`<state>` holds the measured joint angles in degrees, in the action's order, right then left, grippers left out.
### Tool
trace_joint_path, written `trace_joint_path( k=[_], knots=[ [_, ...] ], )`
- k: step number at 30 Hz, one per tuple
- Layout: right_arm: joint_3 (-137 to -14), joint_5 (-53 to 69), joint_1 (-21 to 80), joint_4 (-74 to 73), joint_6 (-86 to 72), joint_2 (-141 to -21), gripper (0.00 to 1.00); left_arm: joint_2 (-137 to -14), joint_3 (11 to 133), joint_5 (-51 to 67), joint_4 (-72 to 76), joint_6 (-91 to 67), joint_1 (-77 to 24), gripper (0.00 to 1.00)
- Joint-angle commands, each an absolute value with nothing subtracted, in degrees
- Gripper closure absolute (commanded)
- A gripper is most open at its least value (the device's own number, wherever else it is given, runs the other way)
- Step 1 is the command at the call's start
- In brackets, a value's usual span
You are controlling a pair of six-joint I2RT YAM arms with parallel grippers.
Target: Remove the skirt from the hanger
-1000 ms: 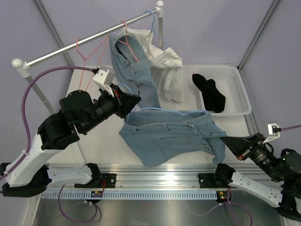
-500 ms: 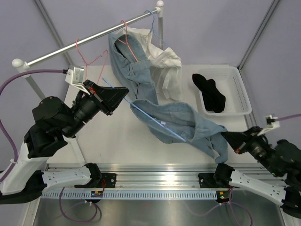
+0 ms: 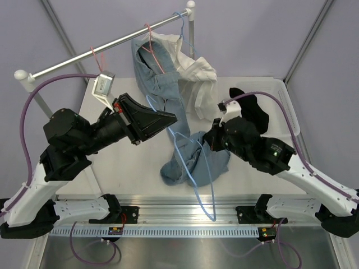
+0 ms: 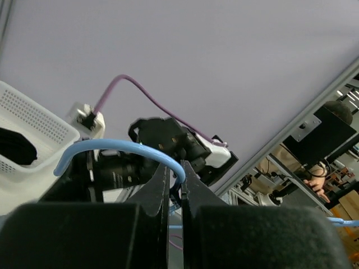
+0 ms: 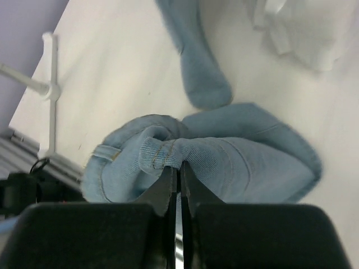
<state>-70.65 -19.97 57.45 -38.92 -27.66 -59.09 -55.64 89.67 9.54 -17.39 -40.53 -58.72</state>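
The black cloth [image 3: 253, 111] lies in the white basket [image 3: 287, 115], partly behind my right arm; the left wrist view shows the cloth [image 4: 12, 147] at its left edge. Only the hook of a bare pink hanger [image 3: 96, 52] shows on the rail; the rest is hidden behind my left wrist. My left gripper [image 3: 170, 119] [image 4: 175, 175] is shut on a light-blue wire hanger [image 3: 195, 190] [image 4: 112, 145], which hangs down toward the front edge. At mid-table, my right gripper [image 3: 206, 140] [image 5: 178, 166] is shut on a fold of the bunched blue denim skirt.
A pair of jeans [image 3: 160, 78] hangs on another pink hanger [image 3: 151, 47] on the metal rail [image 3: 112, 43], beside a white shirt [image 3: 199, 78] on a blue hanger. The rail's post [image 5: 51, 61] stands at the table's left.
My right arm swung from the front right corner to mid-table, bunching the skirt it holds. The left gripper moved right with the blue hanger, which has come free of that skirt.
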Motion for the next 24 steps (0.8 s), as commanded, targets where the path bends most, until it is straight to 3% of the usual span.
trace_joint_path(
  k=[1, 4, 10, 15, 19, 24],
  knots=[
    [-83.1, -20.0, 52.0, -32.9, -21.8, -59.9, 1.00, -52.6, 95.4, 12.5, -20.1, -37.1, -58.7, 1.00],
    [-93.3, -23.0, 46.2, -37.2, -17.0, -62.4, 1.00, -51.2, 94.1, 11.9, -24.9, -33.8, -58.6, 1.00],
    [-113.2, -23.8, 31.3, -38.2, -6.7, -69.6, 1.00, -46.4, 79.3, 9.7, -27.9, -29.9, -58.7, 1.00],
    [-129.9, -25.1, 25.5, -34.4, 1.2, -78.2, 1.00, -45.6, 65.2, 9.0, -25.8, -29.9, -58.7, 1.00],
    [-137.7, -19.7, 18.6, -29.5, 3.9, -85.8, 1.00, -45.9, 53.4, 9.0, -19.9, -30.8, -58.7, 1.00],
    [-140.8, -11.3, 6.1, -28.3, -1.6, -94.1, 1.00, -47.5, 47.6, 8.9, -16.1, -30.7, -58.7, 1.00]
  ],
)
